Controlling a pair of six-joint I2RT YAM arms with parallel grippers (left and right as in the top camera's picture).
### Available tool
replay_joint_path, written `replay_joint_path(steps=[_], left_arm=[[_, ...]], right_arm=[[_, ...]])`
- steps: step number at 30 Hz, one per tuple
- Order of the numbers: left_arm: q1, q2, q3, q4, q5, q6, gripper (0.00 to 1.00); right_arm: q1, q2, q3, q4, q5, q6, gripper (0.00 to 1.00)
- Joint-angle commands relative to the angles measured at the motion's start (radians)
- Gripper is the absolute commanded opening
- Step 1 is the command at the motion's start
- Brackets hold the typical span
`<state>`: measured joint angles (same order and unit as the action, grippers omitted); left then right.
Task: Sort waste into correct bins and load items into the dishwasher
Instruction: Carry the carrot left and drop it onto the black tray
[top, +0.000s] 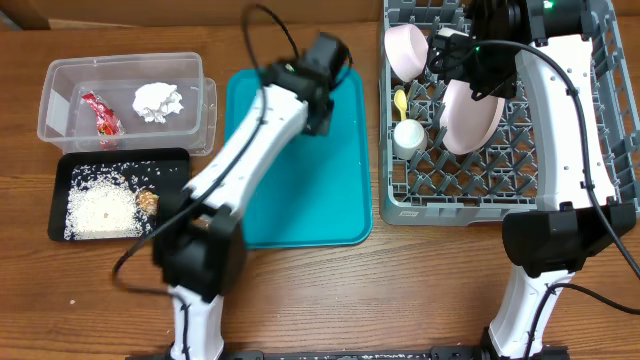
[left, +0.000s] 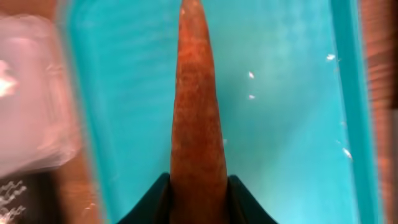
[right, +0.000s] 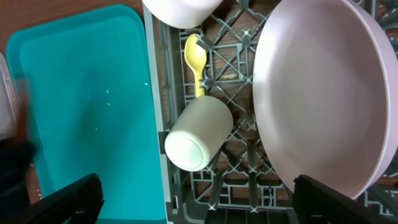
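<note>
L claw (left: 198, 204) clenched on carrot (left: 196, 112) over teal tray (left: 286, 124); carry to black tray (top: 172, 172), release low; R claw (right: 205, 202) released.

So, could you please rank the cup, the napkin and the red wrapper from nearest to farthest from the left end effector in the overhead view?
From the left end effector, holding the carrot over the teal tray:
1. Cup, to its right, in the rack.
2. Napkin, to its left, in the clear tub.
3. Red wrapper, farther left in that tub.
</note>
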<state>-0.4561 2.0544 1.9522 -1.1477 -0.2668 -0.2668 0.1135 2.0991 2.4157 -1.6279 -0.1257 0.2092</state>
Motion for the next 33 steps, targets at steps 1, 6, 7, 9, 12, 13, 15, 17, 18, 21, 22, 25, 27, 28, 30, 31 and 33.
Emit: replay_joint_path(steps=[1, 6, 7, 9, 12, 13, 15, 17, 18, 21, 22, 25, 27, 28, 30, 31, 33], left_arm=[[0.040, -0.129, 0.092, -0.108, -0.040, -0.097, 0.15], [0.110, -0.230, 0.107, -0.256, -0.066, -0.143, 0.14], [0.126, -0.244, 0.107, -0.281, -0.069, -0.148, 0.13], [0.160, -0.269, 0.107, -0.338, -0.077, -0.165, 0.11], [0.222, -0.293, 0.107, -0.433, -0.080, -0.169, 0.10], [0.247, -0.296, 0.107, -0.470, -0.086, -0.181, 0.10], [0.293, -0.296, 0.105, -0.526, -0.113, -0.208, 0.10], [0.348, -0.296, 0.080, -0.542, -0.130, -0.224, 0.11], [0.373, -0.297, 0.064, -0.542, -0.128, -0.224, 0.11], [0.450, -0.296, -0.010, -0.538, -0.163, -0.240, 0.12], [0.484, -0.296, -0.046, -0.534, -0.185, -0.258, 0.13], [0.582, -0.296, -0.157, -0.483, -0.168, -0.281, 0.13], [0.638, -0.296, -0.234, -0.415, -0.131, -0.280, 0.13], [0.663, -0.296, -0.276, -0.375, -0.126, -0.280, 0.13], [0.708, -0.296, -0.369, -0.273, -0.123, -0.281, 0.19], [0.726, -0.295, -0.415, -0.220, -0.115, -0.280, 0.23], [0.756, -0.293, -0.505, -0.113, -0.089, -0.280, 0.31]], right_arm=[[0.001, -0.025, 0.022, 0.009, 0.008, -0.003, 1.00], [0.003, -0.025, 0.022, 0.009, 0.008, -0.002, 1.00], [0.003, -0.025, 0.022, 0.010, 0.007, -0.002, 1.00], [0.003, -0.025, 0.022, 0.010, 0.003, 0.001, 1.00], [0.003, -0.025, 0.022, 0.010, -0.007, 0.001, 1.00], [0.003, -0.025, 0.022, 0.010, -0.008, 0.001, 1.00], [0.003, -0.025, 0.022, 0.010, -0.008, 0.001, 1.00], [0.003, -0.025, 0.022, 0.010, -0.008, 0.001, 1.00], [0.003, -0.025, 0.022, 0.010, -0.008, 0.001, 1.00], [0.003, -0.025, 0.022, 0.010, -0.007, 0.001, 1.00], [0.003, -0.025, 0.022, 0.010, -0.007, 0.001, 1.00], [0.003, -0.025, 0.020, 0.019, -0.008, 0.001, 1.00], [0.003, -0.025, 0.020, 0.025, -0.008, 0.001, 1.00], [0.003, -0.025, 0.020, 0.027, -0.007, 0.001, 1.00], [0.003, -0.025, 0.020, 0.029, -0.007, 0.001, 1.00], [0.003, -0.025, 0.020, 0.029, -0.007, 0.001, 1.00], [0.003, -0.025, 0.020, 0.029, -0.007, 0.000, 1.00]])
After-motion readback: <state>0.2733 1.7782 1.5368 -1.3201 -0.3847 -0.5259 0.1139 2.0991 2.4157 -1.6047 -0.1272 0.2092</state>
